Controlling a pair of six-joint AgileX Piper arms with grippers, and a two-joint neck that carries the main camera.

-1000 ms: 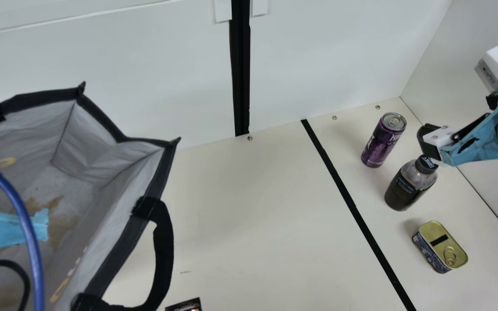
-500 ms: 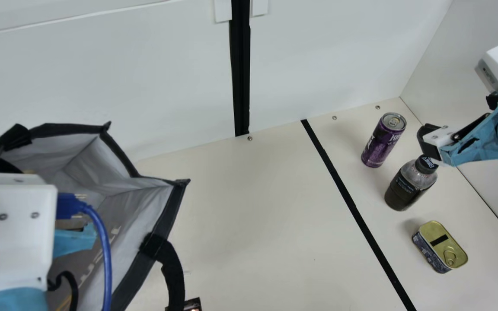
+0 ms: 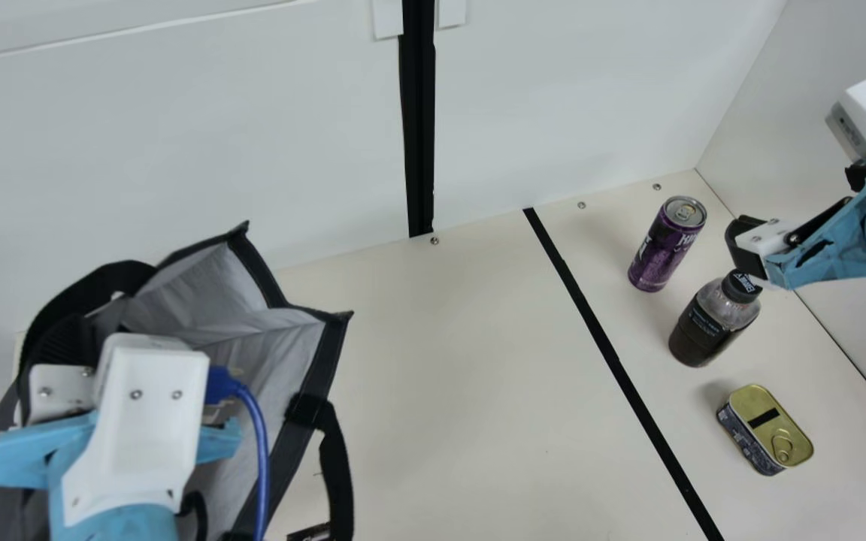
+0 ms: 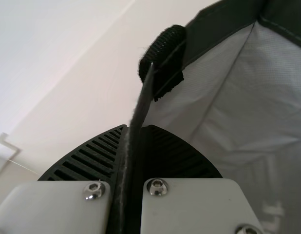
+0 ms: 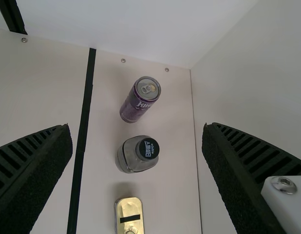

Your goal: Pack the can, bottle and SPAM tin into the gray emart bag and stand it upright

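My left gripper (image 3: 65, 342) is at the gray bag (image 3: 320, 368), its mouth facing up. In the left wrist view the left gripper (image 4: 133, 131) is shut on the bag's rim (image 4: 214, 29), one finger either side of the fabric. My right gripper (image 3: 750, 244) hangs above the dark bottle (image 3: 707, 323); in the right wrist view the right gripper (image 5: 137, 141) is wide open with nothing between its fingers. The purple can (image 3: 666, 244) stands behind the bottle. In front of the bottle lies the SPAM tin (image 3: 764, 428), gold lid up.
A black tape line (image 3: 613, 361) crosses the table (image 3: 478, 376) between bag and items. White walls (image 3: 568, 90) rise at the back and right. A small dark object (image 3: 309, 533) lies at the front edge beside the bag's handle (image 3: 337, 466).
My left arm and the bag have moved to the right, and the bag's rim has dropped lower in view. The right arm, can, bottle and tin have kept still.
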